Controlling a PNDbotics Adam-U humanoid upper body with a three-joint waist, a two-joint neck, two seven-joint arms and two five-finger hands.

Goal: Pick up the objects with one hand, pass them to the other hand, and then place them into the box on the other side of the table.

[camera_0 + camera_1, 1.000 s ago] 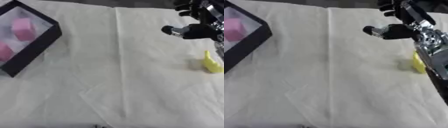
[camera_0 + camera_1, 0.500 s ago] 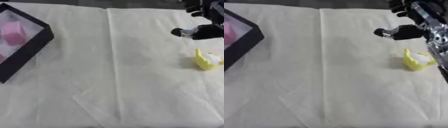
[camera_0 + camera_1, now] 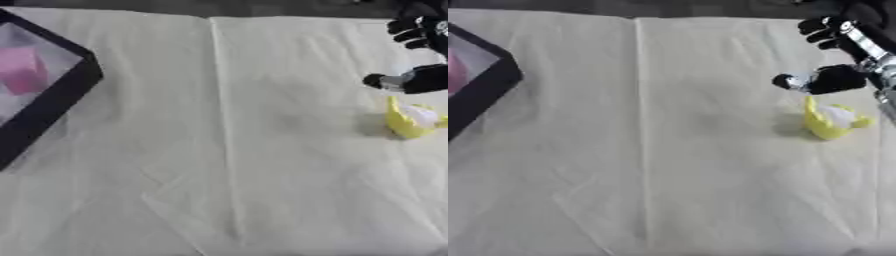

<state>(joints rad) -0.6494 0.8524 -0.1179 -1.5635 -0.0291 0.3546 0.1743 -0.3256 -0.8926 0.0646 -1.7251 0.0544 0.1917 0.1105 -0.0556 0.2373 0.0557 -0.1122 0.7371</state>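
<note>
A pale cream cloth (image 3: 219,150) covers the table, with 1 long fold line running from the far edge toward the near edge. Creases spread near the near edge. Beyond the far edge lies a dark strip (image 3: 262,7).

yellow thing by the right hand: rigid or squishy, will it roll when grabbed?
The yellow object looks hollow, with thin walls and a pale inside, so probably light and apt to slide on the cloth if nudged. Its irregular, pointed shape suggests tipping rather than rolling. Stiffness can't be told; the right hand hovers well above it, not touching.
</note>
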